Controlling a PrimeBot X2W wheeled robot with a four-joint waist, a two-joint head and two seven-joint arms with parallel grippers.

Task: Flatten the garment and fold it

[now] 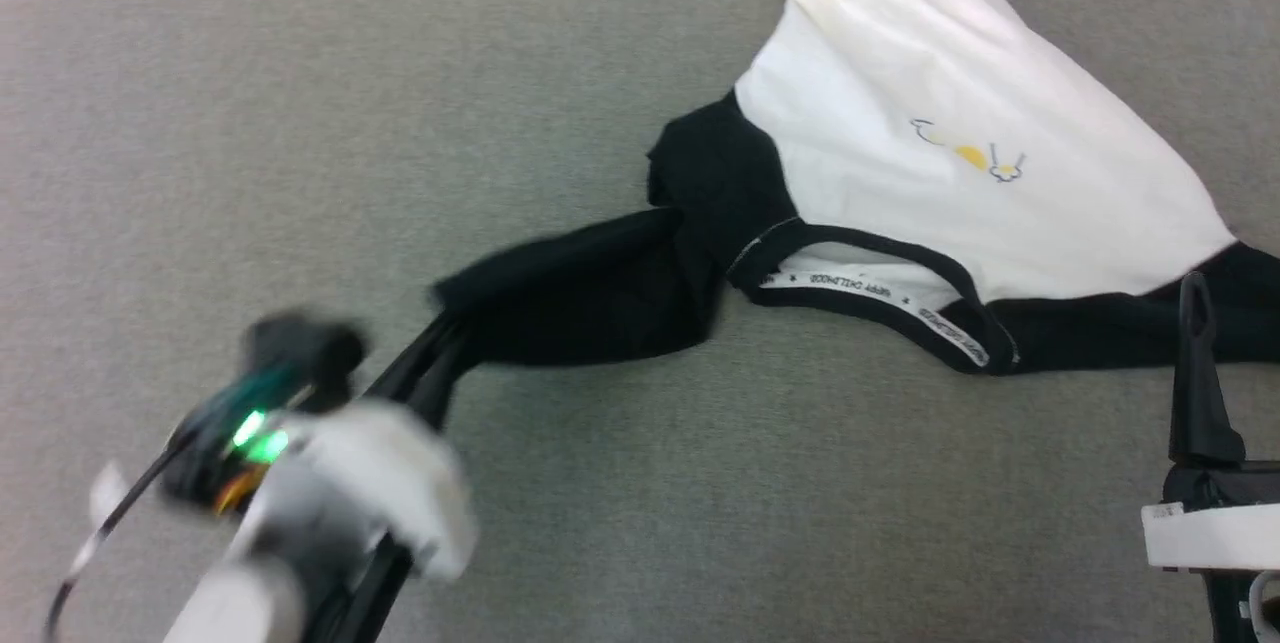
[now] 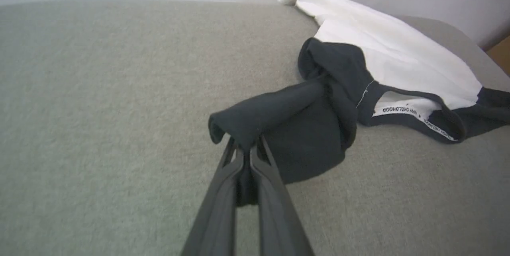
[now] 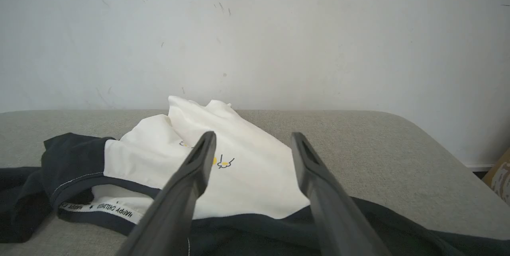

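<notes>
at eight o'clock, the left gripper [image 2: 245,146] pinches the black sleeve [image 1: 580,293] of the crumpled white cotton t-shirt [image 1: 900,123] — right gripper [image 3: 253,140] spread wide — flattening looks barely begun, no fold yet.

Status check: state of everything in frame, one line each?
T-shirt: bunched up, not flattened, not folded.
black sleeve: pinched at its end, stretched out from the body.
left hand: shut on the black sleeve.
right hand: open, holding nothing.

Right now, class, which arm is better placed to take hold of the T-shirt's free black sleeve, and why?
Right: the open right gripper is poised over the free sleeve, while the left gripper is shut on the other sleeve.
</notes>
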